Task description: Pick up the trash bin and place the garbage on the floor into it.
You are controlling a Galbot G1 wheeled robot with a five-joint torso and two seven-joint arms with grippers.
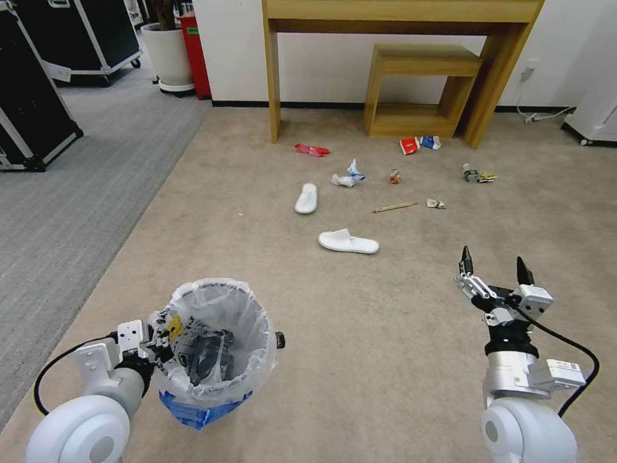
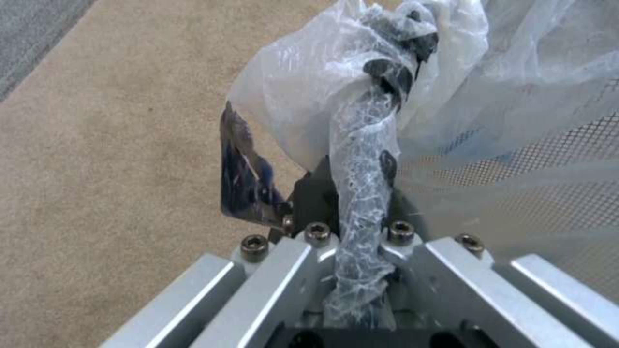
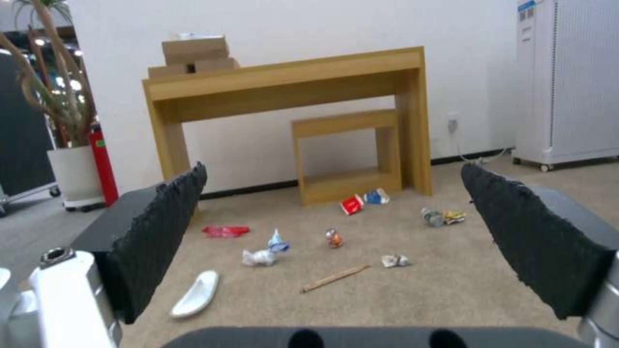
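We seem to be in an office or lab room: beige short-pile carpet (image 1: 398, 334) beside grey ribbed carpet (image 1: 71, 212), black metal-edged wheeled flight cases (image 1: 77, 32), nested light wooden tables (image 1: 411, 58), and a white potted plant (image 1: 167, 54).

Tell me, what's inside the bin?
The bin, held by the left gripper, has a clear bag lining it and dark crumpled wrappers inside. Anything beneath them is hidden.
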